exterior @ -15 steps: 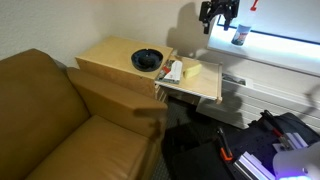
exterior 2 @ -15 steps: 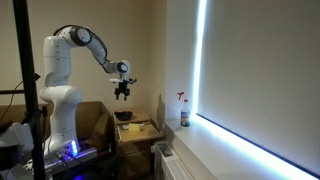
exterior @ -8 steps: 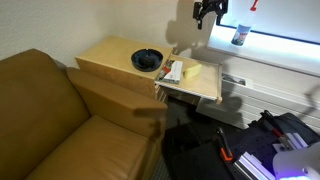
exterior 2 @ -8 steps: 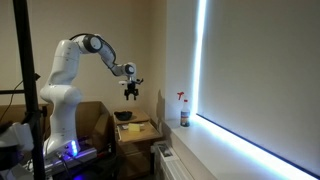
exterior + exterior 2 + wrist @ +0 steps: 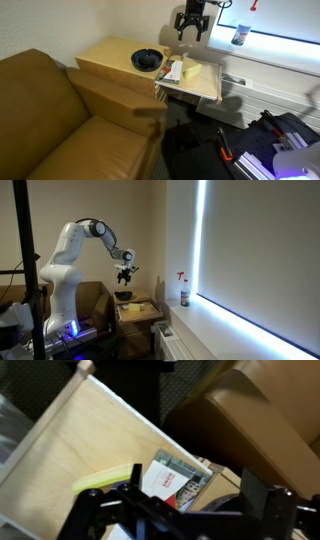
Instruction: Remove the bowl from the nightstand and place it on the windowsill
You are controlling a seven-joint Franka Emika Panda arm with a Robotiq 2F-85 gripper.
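Observation:
The dark bowl [image 5: 146,59] sits on the top of the tan nightstand [image 5: 112,55], near its side flap [image 5: 200,88]; it also shows in an exterior view [image 5: 124,295]. My gripper [image 5: 190,27] hangs open and empty in the air above the flap, up and to the right of the bowl; in an exterior view [image 5: 125,278] it is just above the bowl. In the wrist view my gripper [image 5: 196,500] has its fingers [image 5: 262,495] wide apart over the flap [image 5: 80,445]; I cannot make out the bowl there. The white windowsill [image 5: 285,52] runs under the bright window.
A small clear bottle [image 5: 239,35] stands on the windowsill. A card packet [image 5: 165,480] and a yellow item [image 5: 192,71] lie on the flap. A brown armchair [image 5: 60,120] stands next to the nightstand. Bags and gear [image 5: 270,145] lie on the floor.
My gripper has moved from near the bottle and the window across toward the nightstand and a little lower. The bowl has not moved.

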